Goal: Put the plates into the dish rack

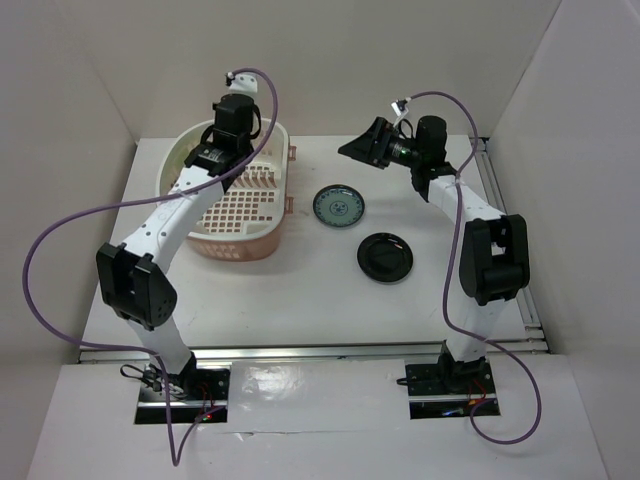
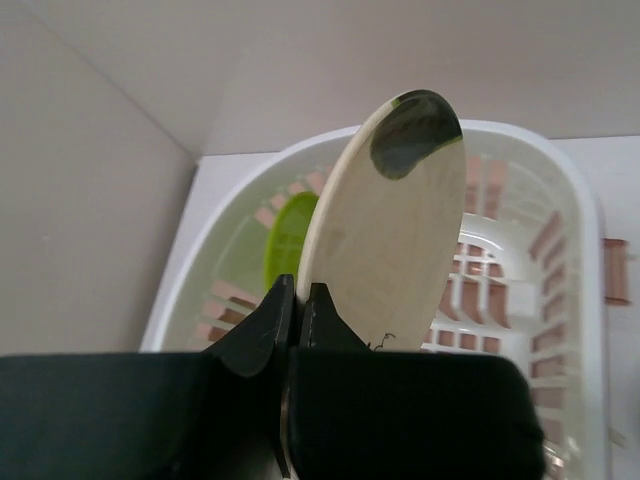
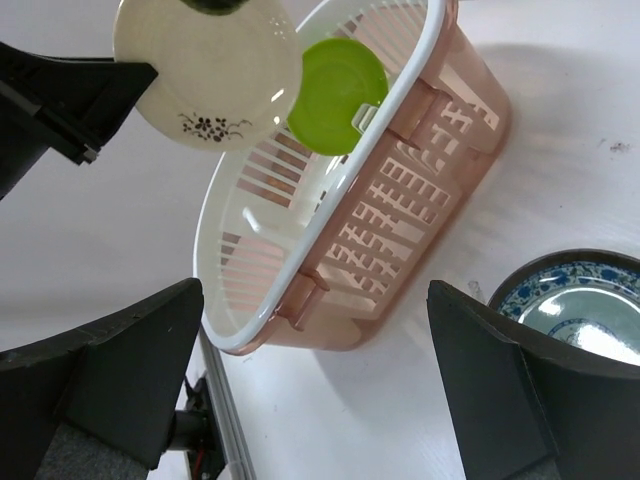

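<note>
My left gripper point(image 2: 297, 300) is shut on the rim of the cream plate point(image 2: 385, 220), which has a dark mark. It holds the plate on edge over the far end of the pale pink dish rack point(image 2: 580, 230). The lime green plate point(image 2: 290, 235) stands upright inside the rack behind it. In the right wrist view the cream plate point(image 3: 205, 75) hangs next to the green plate point(image 3: 335, 95) above the rack point(image 3: 400, 200). The blue-patterned plate point(image 1: 337, 207) and the glossy black plate point(image 1: 385, 256) lie flat on the table. My right gripper point(image 1: 362, 145) is open, empty and raised beyond them.
The rack point(image 1: 250, 235) sits at the back left, its small side handles facing the blue-patterned plate point(image 3: 575, 305). White walls close in the table at the left, back and right. A purple cable loops beside each arm.
</note>
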`<action>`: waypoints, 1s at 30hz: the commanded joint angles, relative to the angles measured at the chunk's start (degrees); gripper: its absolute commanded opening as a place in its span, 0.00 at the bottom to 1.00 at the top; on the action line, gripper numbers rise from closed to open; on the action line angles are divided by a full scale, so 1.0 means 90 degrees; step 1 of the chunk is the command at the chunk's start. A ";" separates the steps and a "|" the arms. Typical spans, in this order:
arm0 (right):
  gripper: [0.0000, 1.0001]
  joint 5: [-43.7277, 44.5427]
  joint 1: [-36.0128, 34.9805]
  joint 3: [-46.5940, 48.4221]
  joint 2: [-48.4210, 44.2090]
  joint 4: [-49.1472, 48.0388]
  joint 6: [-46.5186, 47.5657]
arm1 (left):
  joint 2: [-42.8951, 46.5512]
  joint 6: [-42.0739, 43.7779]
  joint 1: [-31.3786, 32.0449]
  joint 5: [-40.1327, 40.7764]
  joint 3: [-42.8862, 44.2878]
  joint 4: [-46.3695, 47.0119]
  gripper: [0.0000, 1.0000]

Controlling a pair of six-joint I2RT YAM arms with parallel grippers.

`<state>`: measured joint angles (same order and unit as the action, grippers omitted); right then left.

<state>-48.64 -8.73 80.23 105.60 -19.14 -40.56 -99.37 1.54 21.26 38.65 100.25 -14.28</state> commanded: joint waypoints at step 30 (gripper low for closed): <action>1.00 -0.0074 0.0082 -0.0115 -0.0278 -0.0061 0.0112 | -0.1185 0.0424 -0.0926 0.0656 -0.0494 0.1382 0.00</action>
<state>-48.66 -8.36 78.94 105.45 -17.65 -39.97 -109.60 7.05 13.26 44.80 95.57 -5.45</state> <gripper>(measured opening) 0.999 0.079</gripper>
